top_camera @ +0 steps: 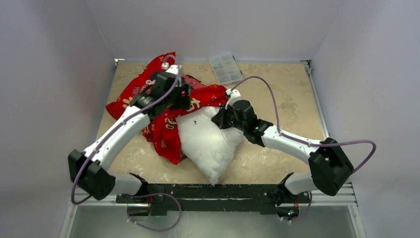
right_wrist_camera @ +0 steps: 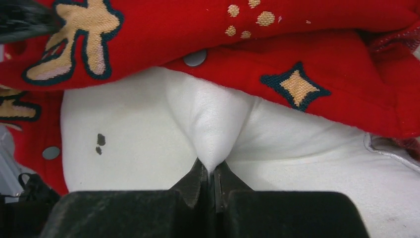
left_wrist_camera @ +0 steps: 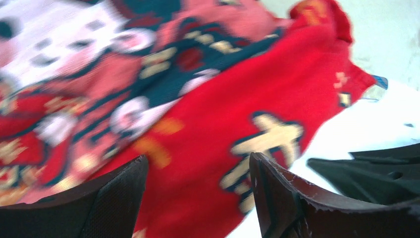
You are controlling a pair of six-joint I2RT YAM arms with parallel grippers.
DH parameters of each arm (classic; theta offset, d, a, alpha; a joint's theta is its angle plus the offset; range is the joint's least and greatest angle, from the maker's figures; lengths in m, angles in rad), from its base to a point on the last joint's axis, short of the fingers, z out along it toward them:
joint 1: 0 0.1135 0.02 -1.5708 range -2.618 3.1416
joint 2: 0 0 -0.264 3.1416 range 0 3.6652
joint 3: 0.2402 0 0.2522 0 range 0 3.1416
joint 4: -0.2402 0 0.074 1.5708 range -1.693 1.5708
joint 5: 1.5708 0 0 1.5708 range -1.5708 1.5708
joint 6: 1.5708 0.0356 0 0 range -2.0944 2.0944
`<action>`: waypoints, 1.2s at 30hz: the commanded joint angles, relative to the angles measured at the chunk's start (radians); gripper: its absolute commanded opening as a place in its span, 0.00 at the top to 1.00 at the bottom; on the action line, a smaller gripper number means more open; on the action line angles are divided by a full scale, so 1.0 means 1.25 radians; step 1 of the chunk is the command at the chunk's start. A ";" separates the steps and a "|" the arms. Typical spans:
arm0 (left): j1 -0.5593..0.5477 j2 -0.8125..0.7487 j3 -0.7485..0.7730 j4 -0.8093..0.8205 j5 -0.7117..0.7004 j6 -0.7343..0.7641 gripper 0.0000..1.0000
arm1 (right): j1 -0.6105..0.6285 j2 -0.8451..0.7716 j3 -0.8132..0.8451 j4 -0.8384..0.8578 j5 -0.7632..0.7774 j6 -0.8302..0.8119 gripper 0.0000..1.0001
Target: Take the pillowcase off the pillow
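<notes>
From above, the white pillow lies over half out of the red pillowcase, which is bunched at its far left end. Left wrist view: the left gripper hovers with jaws wide over red cloth, seemingly ready to grab it. Right wrist view: the right gripper pinches a fold of the white pillow, likely anchoring it.

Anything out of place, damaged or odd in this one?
The plump white stuffed pillow carries small dark specks beside where the right hand pinches its cloth, like a stain or hole. The bright red printed fabric pillowcase lies bunched, half off it, under the open left hand.
</notes>
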 commanded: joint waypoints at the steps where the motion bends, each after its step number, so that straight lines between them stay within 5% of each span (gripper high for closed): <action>1: -0.117 0.118 0.144 0.037 -0.085 0.062 0.26 | 0.024 -0.047 -0.025 0.016 -0.071 0.000 1.00; 12: -0.182 0.375 0.422 0.026 -0.029 0.134 0.24 | 0.032 -0.118 -0.038 0.035 -0.032 -0.012 1.00; 20: -0.213 0.568 0.546 -0.079 -0.089 0.193 0.24 | 0.035 -0.141 -0.041 0.036 -0.008 -0.011 1.00; 23: -0.215 0.603 0.559 -0.106 -0.138 0.196 0.40 | 0.034 -0.159 -0.040 0.033 0.017 -0.004 1.00; 29: -0.213 0.611 0.580 -0.120 -0.330 0.201 1.00 | 0.035 -0.228 -0.032 0.014 0.078 0.015 1.00; 36: -0.135 0.559 0.607 -0.110 -0.499 0.189 1.00 | 0.034 -0.412 -0.039 -0.004 0.170 0.051 1.00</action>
